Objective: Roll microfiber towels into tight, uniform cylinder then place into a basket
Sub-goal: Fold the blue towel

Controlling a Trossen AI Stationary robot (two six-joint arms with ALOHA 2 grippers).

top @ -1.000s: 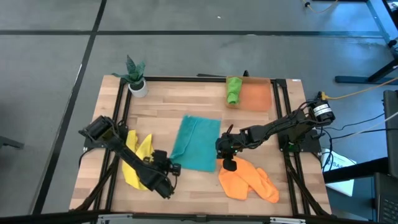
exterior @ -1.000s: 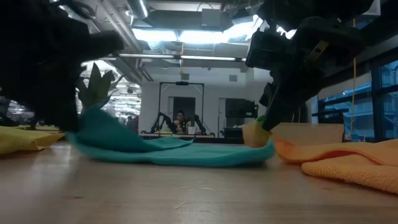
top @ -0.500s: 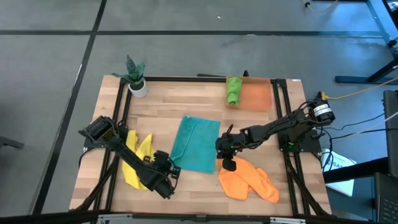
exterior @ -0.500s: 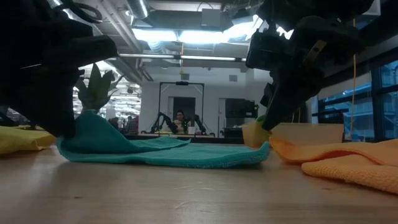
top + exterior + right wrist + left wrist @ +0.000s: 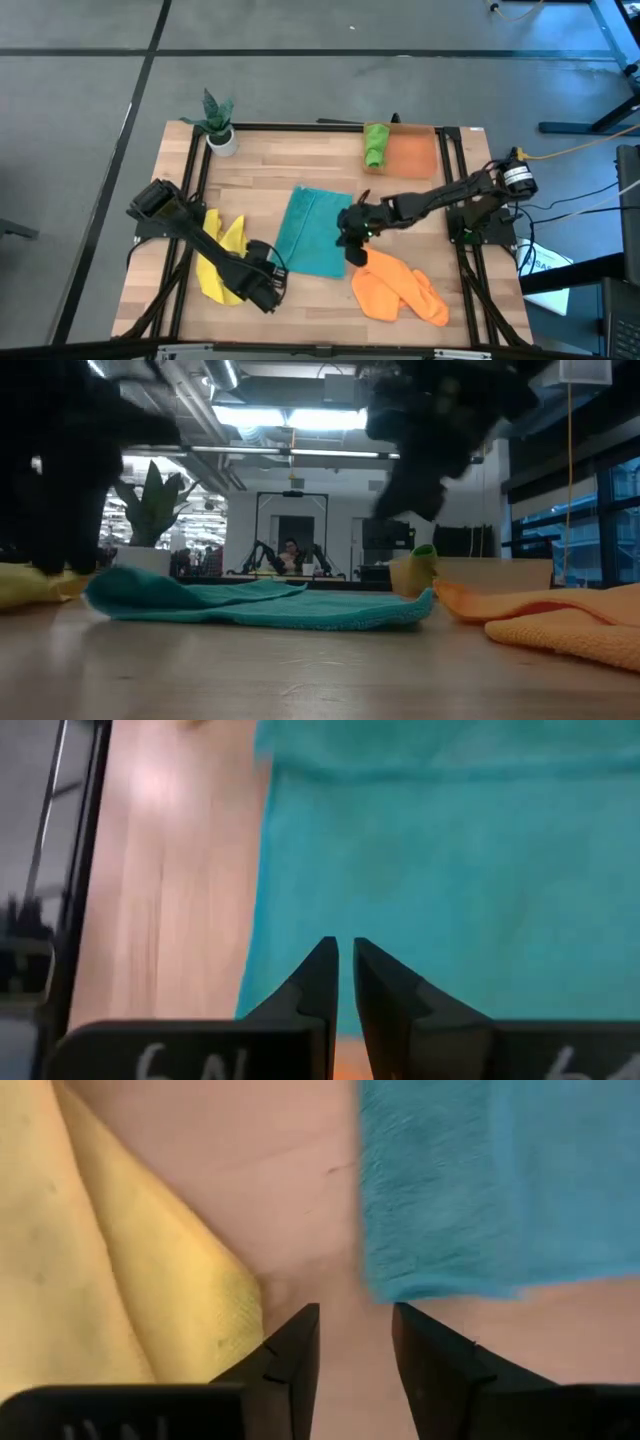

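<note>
Top-down layout of a wooden worktop (image 5: 250, 195) bounded by a black frame. The orange basket (image 5: 412, 155), a shallow translucent tray, sits at the far edge toward the right; inside it, against its left wall, lies one rolled green towel (image 5: 375, 144), its long axis running from the far edge toward the near edge. The rest of the basket floor shows bare. In the level view the basket (image 5: 500, 572) appears behind the cloths, with the green roll (image 5: 425, 552) just visible above its left end.

The teal towel (image 5: 314, 231) lies flat and unrolled at the centre of the worktop, folded to a rectangle whose long axis runs far-to-near, slightly tilted. The yellow towel (image 5: 218, 255) lies crumpled near the left side, and the orange towel (image 5: 398, 286) lies bunched at the near right, beside the teal one.

The left gripper (image 5: 268, 286) hangs low just off the near left corner of the teal towel, between it and the yellow towel; its fingers (image 5: 290, 1350) stand apart over bare wood and grip nothing. The right gripper (image 5: 354, 232) hovers over the right edge of the teal towel; its fingers (image 5: 318, 982) are almost together and empty.

A small potted plant (image 5: 217, 120) stands at the far left corner.
</note>
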